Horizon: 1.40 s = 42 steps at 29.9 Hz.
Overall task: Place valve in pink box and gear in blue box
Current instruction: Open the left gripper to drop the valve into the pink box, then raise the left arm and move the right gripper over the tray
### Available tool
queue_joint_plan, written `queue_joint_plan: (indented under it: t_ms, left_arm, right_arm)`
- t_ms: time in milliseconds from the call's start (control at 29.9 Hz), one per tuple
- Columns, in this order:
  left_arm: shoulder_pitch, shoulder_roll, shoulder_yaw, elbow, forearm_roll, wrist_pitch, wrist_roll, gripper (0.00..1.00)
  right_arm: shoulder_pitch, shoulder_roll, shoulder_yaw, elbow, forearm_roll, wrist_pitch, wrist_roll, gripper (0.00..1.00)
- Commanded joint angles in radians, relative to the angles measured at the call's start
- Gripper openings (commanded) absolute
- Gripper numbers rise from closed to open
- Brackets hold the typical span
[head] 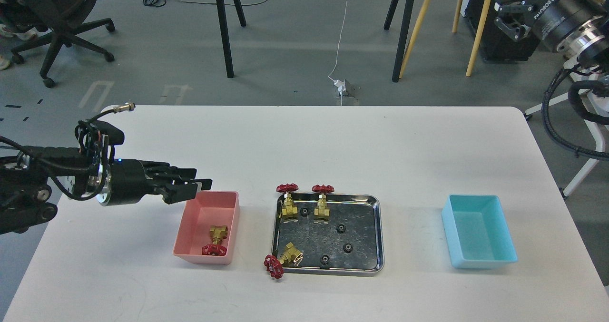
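Nearest the front edge of the white table [304, 288], a brass valve [280, 261] is lying tipped over the steel tray's [377, 236] front-left rim, its red handwheel hanging out onto the tabletop and its long axis running diagonally back and to the right into the tray. Just left of it, the pink box [190, 227] is already holding one valve [216, 239], lying with its handwheel toward the front wall. Farther back in the tray, four tiny black gears are sitting loose, the closest gear [325, 259] near the front rim, and two more valves are standing upright at the back-left corner. Well off to the right, the blue box [478, 236] is sitting with nothing in it.

Hovering over the pink box's back-left corner, the left gripper [202, 185] is pointing rightward, carrying nothing, its fingers appearing more than half open. Judging by this layout, the tray lies straight to its right, so that arm is much the nearer for the remaining valves. Up at the far right, the right gripper [509, 20] is raised well clear of the table; its fingers are parted.
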<state>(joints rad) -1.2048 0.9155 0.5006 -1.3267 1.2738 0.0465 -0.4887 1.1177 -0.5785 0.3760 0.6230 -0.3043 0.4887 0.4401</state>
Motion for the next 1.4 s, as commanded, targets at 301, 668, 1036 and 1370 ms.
queue_joint_plan:
  t_ms: [301,668,1036,1370]
  left_arm:
    - [0.024,-0.073,-0.338,-0.172,-0.692,-0.002,0.0,0.64]
    - [0.192,-0.383,-0.861,-0.094,-0.945,-0.126,0.0,0.67]
    - [0.22,-0.492,-0.915,-0.002,-0.967,-0.14,0.0,0.69]
    - [0.275,-0.535,-0.915,0.0,-0.962,-0.142,0.0,0.7]
  right_arm:
    - [0.04,-0.033,-0.139,0.489,-0.734,0.0,-0.02,0.99]
    - [0.151,-0.04,-0.42,0.768,-1.183,0.0,-0.017,0.99]
    - [0.195,0.078,-0.759,0.75,-1.34,0.0,-0.011,0.99]
    - [0.168,0.302,-0.764,0.554,-1.359,0.0,-0.012,0.93]
